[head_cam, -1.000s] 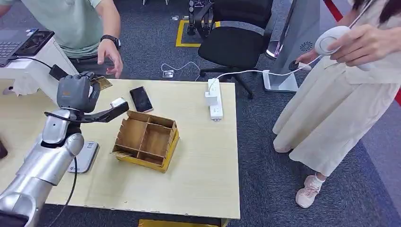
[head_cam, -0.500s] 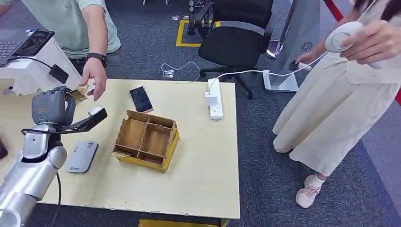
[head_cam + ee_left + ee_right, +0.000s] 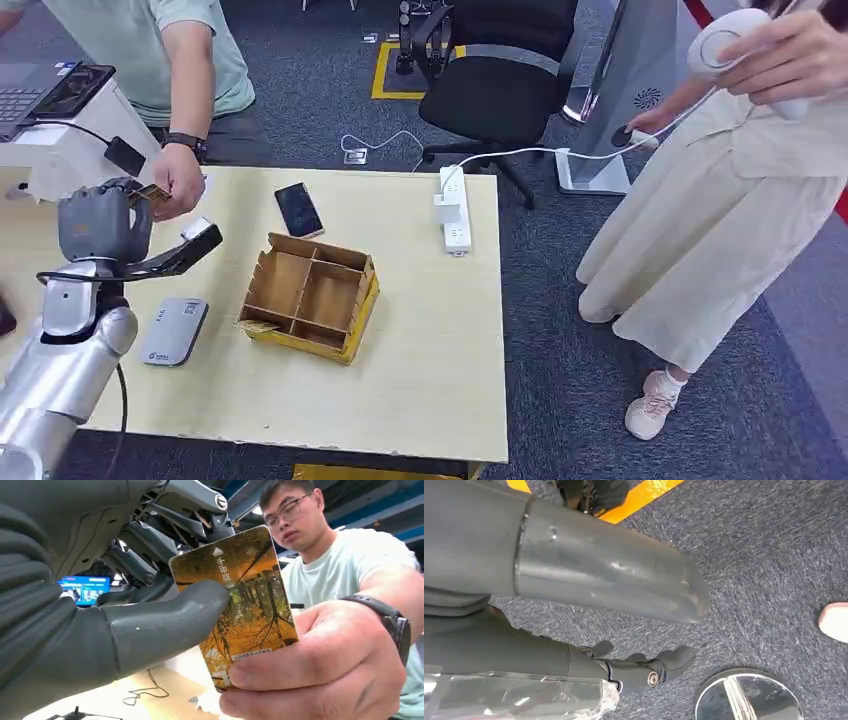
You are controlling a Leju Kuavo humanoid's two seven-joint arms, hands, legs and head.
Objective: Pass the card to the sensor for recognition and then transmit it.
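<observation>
Left hand pinching card between thumb and fingers, raised over table's far-left corner. Person's hand gripping card's other end too. Sensor lying flat on table below, well apart. Right hand hanging near floor, fingers loosely apart, holding nothing. Risk: late release against the pull, likely bending card or yanking fingers; early release, likely dropping it.

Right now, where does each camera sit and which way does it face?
Head view: high on the body, looking down at the table; left hand shows.
Left wrist view: behind the left hand, facing the card and a person's hand; both views share these.
Right wrist view: facing the floor; right hand shows.
</observation>
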